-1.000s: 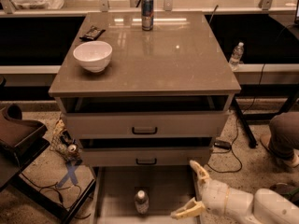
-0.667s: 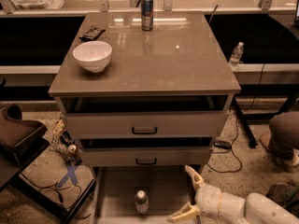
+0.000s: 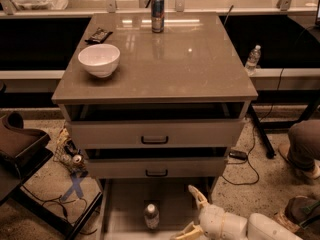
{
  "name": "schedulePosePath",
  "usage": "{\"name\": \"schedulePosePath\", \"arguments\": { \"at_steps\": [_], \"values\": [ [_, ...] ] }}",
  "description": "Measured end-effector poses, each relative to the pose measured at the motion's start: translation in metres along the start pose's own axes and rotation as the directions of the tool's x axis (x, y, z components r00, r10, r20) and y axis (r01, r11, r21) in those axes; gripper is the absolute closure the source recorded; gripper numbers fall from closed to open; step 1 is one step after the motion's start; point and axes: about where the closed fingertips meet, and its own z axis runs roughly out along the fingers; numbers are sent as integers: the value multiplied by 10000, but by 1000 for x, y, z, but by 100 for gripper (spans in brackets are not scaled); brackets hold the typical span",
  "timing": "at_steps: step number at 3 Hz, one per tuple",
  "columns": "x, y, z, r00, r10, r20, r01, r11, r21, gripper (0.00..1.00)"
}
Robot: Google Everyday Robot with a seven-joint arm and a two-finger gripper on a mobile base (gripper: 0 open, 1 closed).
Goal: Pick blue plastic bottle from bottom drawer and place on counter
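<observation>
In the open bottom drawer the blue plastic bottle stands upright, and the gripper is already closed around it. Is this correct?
Not quite. In the camera view the gripper is open, beside the blue plastic bottle on the picture's right and not touching it. The bottle does stand upright in the open bottom drawer.

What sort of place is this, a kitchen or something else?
Probably a robot test lab, not a kitchen: a lone drawer cabinet, loose cables and a blue tape cross on the floor, and the robot's open gripper low at the bottom drawer.
</observation>
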Motion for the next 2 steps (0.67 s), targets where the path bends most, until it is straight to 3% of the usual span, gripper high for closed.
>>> {"name": "schedulePosePath", "arguments": {
  "at_steps": [2],
  "values": [
    [75,-25,29,9994,346,-25,-347,9959,-840,0]
  ]
}}
